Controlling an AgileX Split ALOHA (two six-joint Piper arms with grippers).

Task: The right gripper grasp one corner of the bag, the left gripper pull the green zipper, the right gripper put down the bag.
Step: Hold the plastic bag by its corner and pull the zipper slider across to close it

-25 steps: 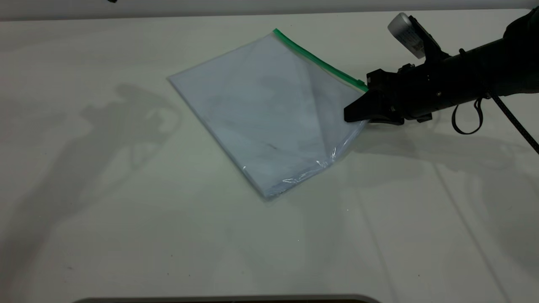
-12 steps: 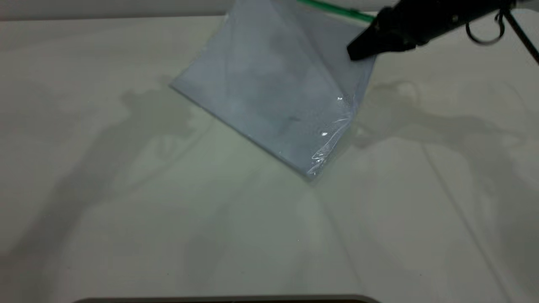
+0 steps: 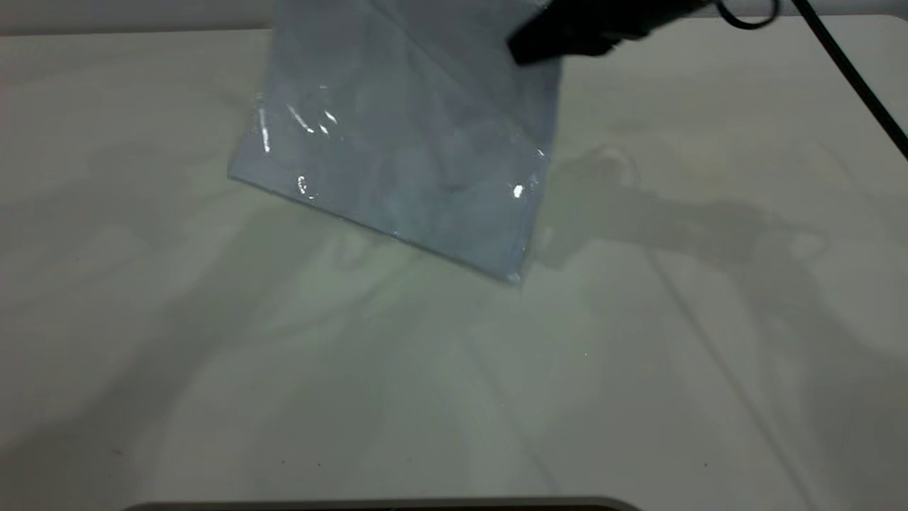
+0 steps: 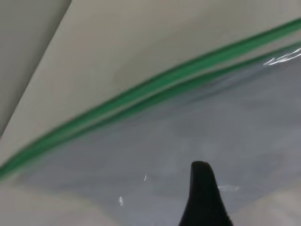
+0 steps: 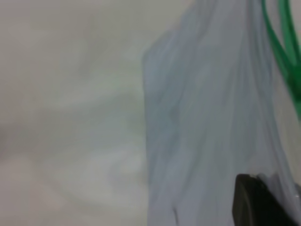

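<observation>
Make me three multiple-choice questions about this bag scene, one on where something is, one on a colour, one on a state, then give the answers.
1. Where is the right pincer in the exterior view?
A. At the bag's upper right part
B. Flat on the table, apart from the bag
C. Under the bag's lowest corner

2. What colour is the zipper strip?
A. Red
B. Green
C. Yellow

3. How does the bag sit?
A. Flat on the table
B. Lifted, hanging from above
C. Rolled into a tube

Answers: 1 A, its black tip meets the bag there. 2 B, both wrist views show green strips. 3 B, it hangs steeply over the table.
</observation>
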